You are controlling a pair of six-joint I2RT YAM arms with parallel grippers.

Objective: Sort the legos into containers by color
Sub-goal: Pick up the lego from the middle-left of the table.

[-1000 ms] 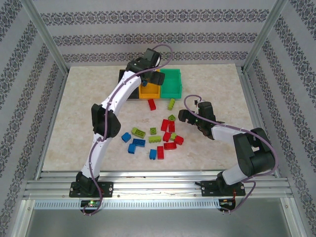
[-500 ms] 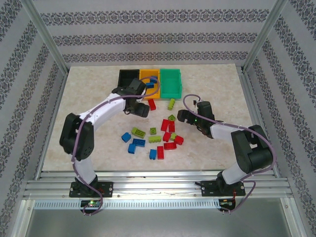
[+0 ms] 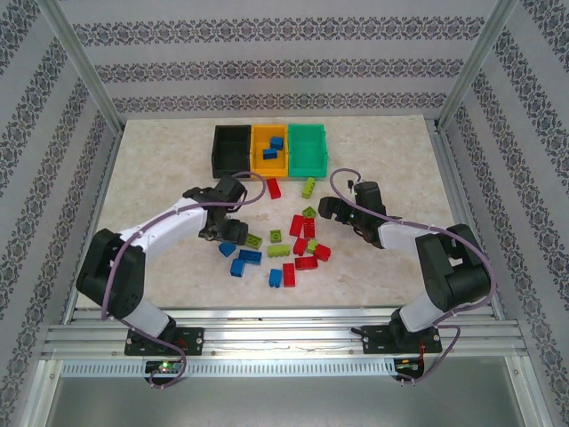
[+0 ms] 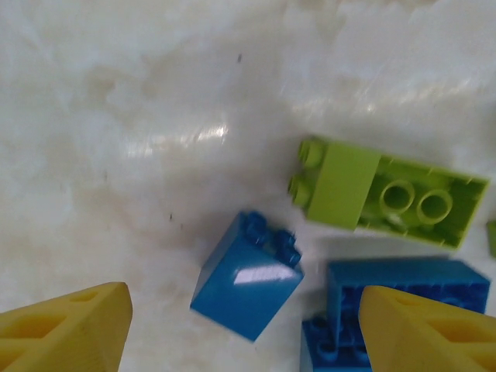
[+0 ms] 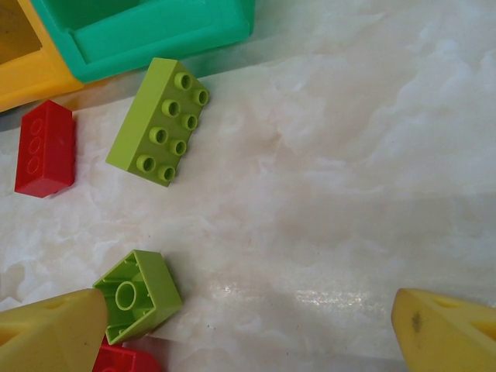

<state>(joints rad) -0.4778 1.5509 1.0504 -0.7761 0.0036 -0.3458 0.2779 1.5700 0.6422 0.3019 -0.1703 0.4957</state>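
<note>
Loose legos lie mid-table: red ones (image 3: 302,233), lime ones (image 3: 251,237) and blue ones (image 3: 244,260). My left gripper (image 3: 224,235) hangs open over the pile's left side. In the left wrist view a small blue brick (image 4: 248,275) lies tilted between the yellow fingertips (image 4: 66,333), touching neither. A lime brick (image 4: 387,190) and two more blue bricks lie beside it. My right gripper (image 3: 331,210) stands open over bare table; an upturned lime brick (image 5: 138,294) lies by its left fingertip. The black (image 3: 216,151), orange-yellow (image 3: 256,165) and teal (image 3: 324,151) containers stand in a row at the back.
Two blue bricks (image 3: 274,148) lie in the orange-yellow bin. A red brick (image 5: 45,147) and a long lime brick (image 5: 159,120) sit just in front of the bins. Aluminium frame posts and patterned walls close in the table. Open tabletop lies to the far left and right.
My left arm has swung back from over the bins down to the pile's left side, leaving a blue brick in the orange-yellow bin. The right arm has hardly moved.
</note>
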